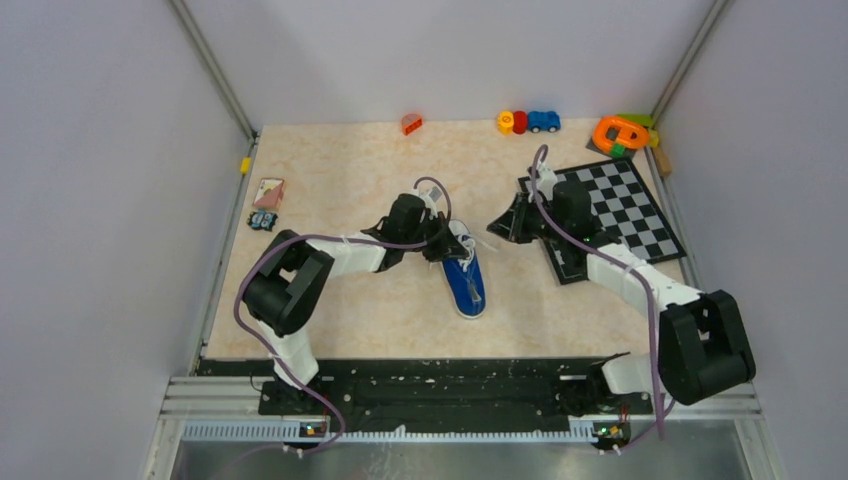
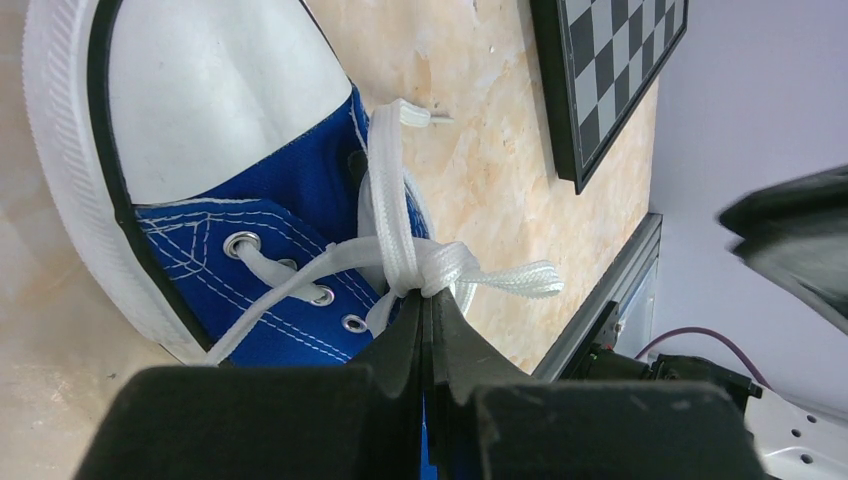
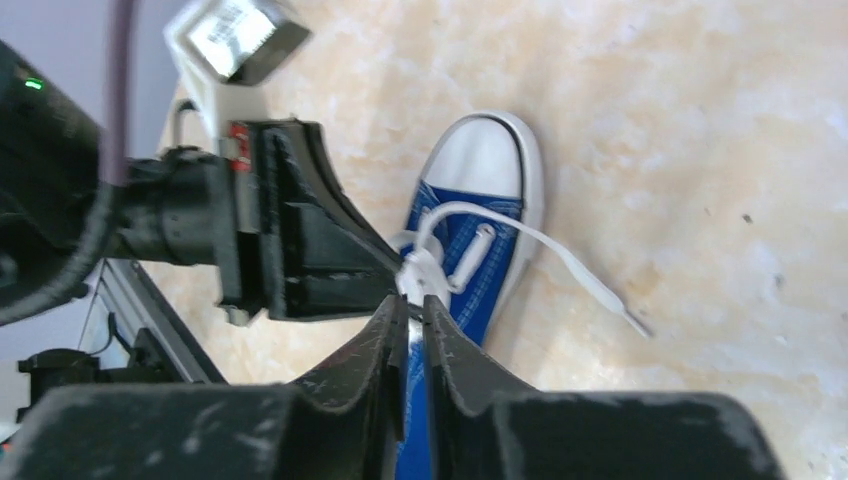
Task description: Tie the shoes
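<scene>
My left gripper (image 2: 428,300) clamps the laces (image 2: 400,200) of the shoe (image 1: 468,285), which lies near-to-far on the desk (image 1: 350,200); my right gripper (image 3: 413,300), narrowed just right of it, is empty.

The small blue canvas sneaker (image 1: 467,285) lies midway on the desk (image 1: 350,180). The flat checkered board (image 1: 620,205) lies to its right.

Left arm (image 1: 350,255) bent inward, left gripper (image 2: 428,300) clamped tight - right arm (image 1: 625,270) angled inward, right gripper (image 3: 413,300) showing a thin slit.
</scene>
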Motion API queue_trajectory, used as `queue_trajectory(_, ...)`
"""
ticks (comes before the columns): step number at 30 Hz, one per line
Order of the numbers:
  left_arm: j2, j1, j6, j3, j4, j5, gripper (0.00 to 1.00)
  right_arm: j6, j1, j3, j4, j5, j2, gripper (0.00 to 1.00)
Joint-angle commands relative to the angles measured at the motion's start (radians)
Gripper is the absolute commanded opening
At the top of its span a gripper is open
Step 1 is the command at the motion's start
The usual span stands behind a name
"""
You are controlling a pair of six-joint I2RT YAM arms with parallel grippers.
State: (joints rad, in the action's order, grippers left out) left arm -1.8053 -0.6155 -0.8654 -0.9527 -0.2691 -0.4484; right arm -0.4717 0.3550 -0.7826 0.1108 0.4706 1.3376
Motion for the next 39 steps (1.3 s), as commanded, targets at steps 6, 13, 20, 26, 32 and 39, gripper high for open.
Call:
queue_trajectory(6,-0.009,0.005,-0.004,0.0,-0.052,-0.012,0.0,-0.019,-0.025,0.072,0.125,0.075,0.124,0.0)
queue_trajectory(13,-0.012,0.009,-0.004,0.001,-0.054,-0.015,0.0,-0.037,0.011,0.044,0.178,0.093,0.229,0.0)
queue_trajectory(20,-0.016,0.013,-0.011,0.0,-0.064,-0.024,0.0,-0.043,0.025,0.031,0.203,0.101,0.27,0.0)
queue_trajectory(26,-0.021,0.018,-0.012,0.0,-0.065,-0.03,0.0,-0.077,0.033,0.038,0.271,0.166,0.276,0.0)
queue_trajectory(32,-0.034,0.025,-0.018,-0.009,-0.067,-0.047,0.0,-0.082,0.044,0.037,0.285,0.197,0.268,0.0)
queue_trajectory(39,-0.052,0.024,-0.039,-0.01,-0.091,-0.072,0.0,-0.093,0.046,0.046,0.305,0.21,0.267,0.0)
